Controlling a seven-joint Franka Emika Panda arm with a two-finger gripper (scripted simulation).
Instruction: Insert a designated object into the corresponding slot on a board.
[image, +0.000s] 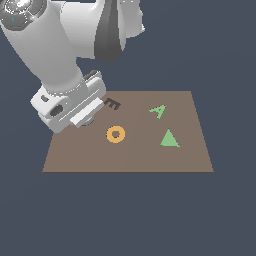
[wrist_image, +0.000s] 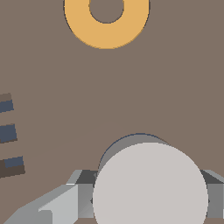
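Note:
The light grey disc (wrist_image: 150, 186) sits between my fingers (wrist_image: 83, 199), and its side wall shows beyond its flat face. My gripper (wrist_image: 150, 199) is shut on it. In the exterior view my gripper (image: 86, 119) is low over the far left part of the brown board (image: 140, 157), and only a sliver of the disc (image: 90, 121) shows under the hand. The round slot is almost wholly hidden beneath the disc. Only a thin dark arc (wrist_image: 139, 133) shows at the disc's far edge. I cannot tell whether the disc touches the board.
The dark E-shaped recess (image: 112, 104) lies just beside the gripper and shows in the wrist view (wrist_image: 8, 133). The orange ring (image: 115, 134) lies close in front, also in the wrist view (wrist_image: 106, 26). A green A shape (image: 158, 110) and a green triangle (image: 169, 139) lie at the exterior view's right.

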